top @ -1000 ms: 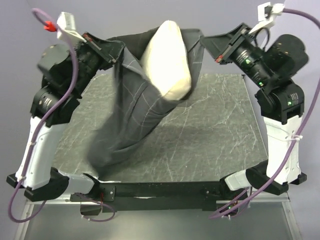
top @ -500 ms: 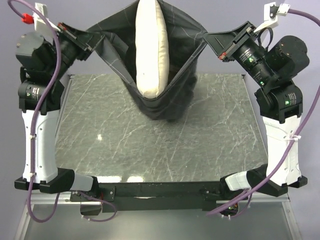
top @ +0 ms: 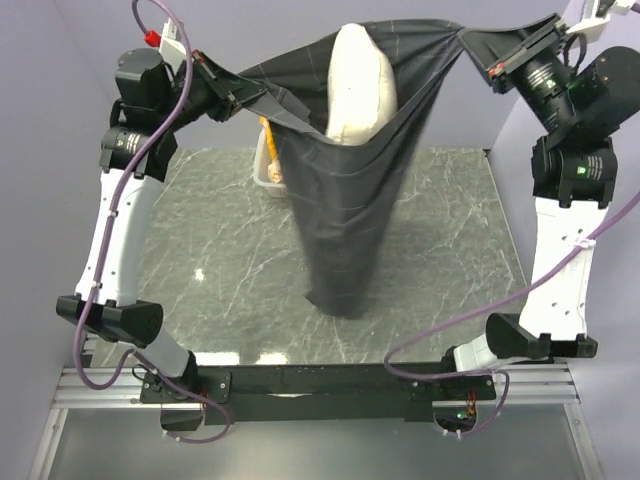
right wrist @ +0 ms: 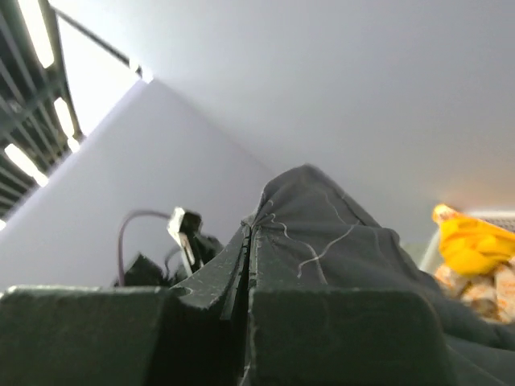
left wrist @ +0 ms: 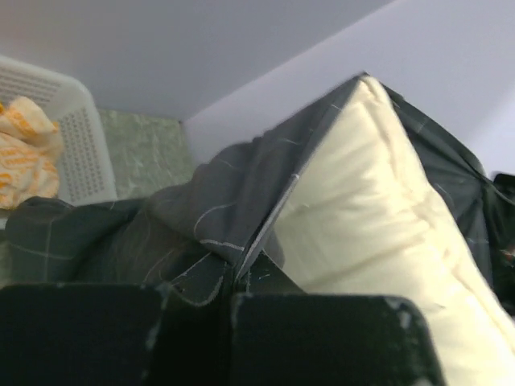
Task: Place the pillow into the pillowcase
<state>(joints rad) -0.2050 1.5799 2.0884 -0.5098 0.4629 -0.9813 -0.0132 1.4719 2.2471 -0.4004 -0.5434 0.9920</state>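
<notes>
The dark checked pillowcase (top: 350,200) hangs high above the table, its mouth stretched between both arms and its closed end reaching down to the tabletop. My left gripper (top: 262,98) is shut on the left edge of the mouth, and my right gripper (top: 468,38) is shut on the right edge. The cream pillow (top: 358,85) stands upright in the mouth, its upper half sticking out. In the left wrist view the pillow (left wrist: 378,217) lies right beside the pinched pillowcase hem (left wrist: 241,201). In the right wrist view pillowcase (right wrist: 322,233) fabric shows past the closed jaws.
A white mesh basket (top: 266,170) with orange-and-white cloth bundles (left wrist: 24,153) stands at the back left of the dark marble table (top: 450,270), partly hidden behind the hanging case. The purple back wall is close behind both grippers.
The left arm has come down and the right has risen slightly, tilting the pillowcase mouth. The case now hangs long and straight to the table, and the pillow has sunk deeper into it.
</notes>
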